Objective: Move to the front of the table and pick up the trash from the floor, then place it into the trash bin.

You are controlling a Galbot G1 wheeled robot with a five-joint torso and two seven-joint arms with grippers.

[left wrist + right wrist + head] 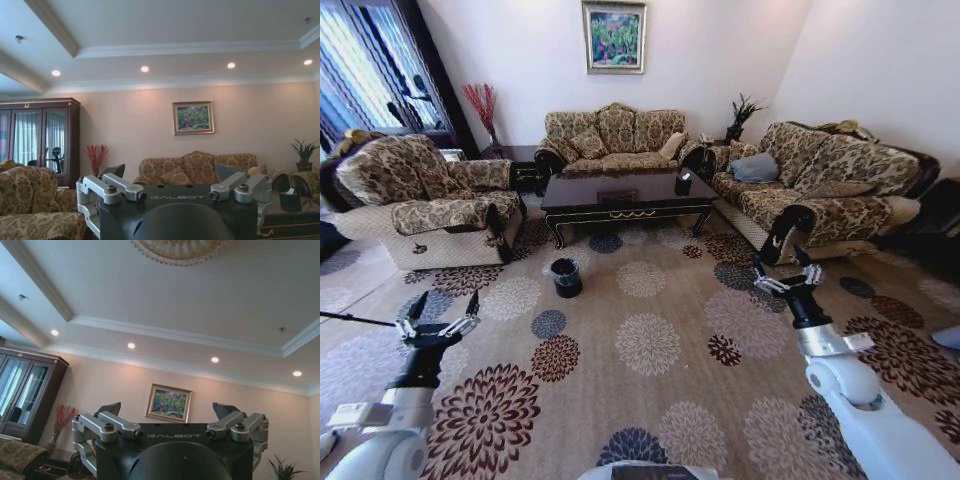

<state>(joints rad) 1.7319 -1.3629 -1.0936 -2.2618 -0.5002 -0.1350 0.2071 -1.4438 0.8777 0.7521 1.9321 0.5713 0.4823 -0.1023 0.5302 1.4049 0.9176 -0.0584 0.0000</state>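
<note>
**Robot faces the coffee table from across the carpet, both arms raised and empty**

From the head view, the table [625, 197] stands at the far side of the flower-patterned carpet [650, 345], in front of the middle sofa [610, 140], with an armchair [425, 200] to its left and a long sofa [820, 180] to its right. A small black tissue box [683, 183] sits on the tabletop near its right end. The trash bin [565, 277] stands on the carpet just in front of the table's left end, apart from the table leg, its clear liner showing around the rim. Any trash pieces on the floor are too small to pick out against the carpet pattern.

The left gripper [438, 322] is held above the carpet in the near left of the head view, its 2 fingers spread wide with nothing between them. The right gripper [788, 277] is held up in the near right, close to the arm of the long sofa, its fingers likewise spread and empty. Both are well apart from the bin and the table.

In the left wrist view the left gripper [170, 172] points toward the middle sofa and a framed painting [193, 118] on the wall, fingertips wide apart. In the right wrist view the right gripper [170, 410] tilts toward the ceiling, fingertips also wide apart.
</note>
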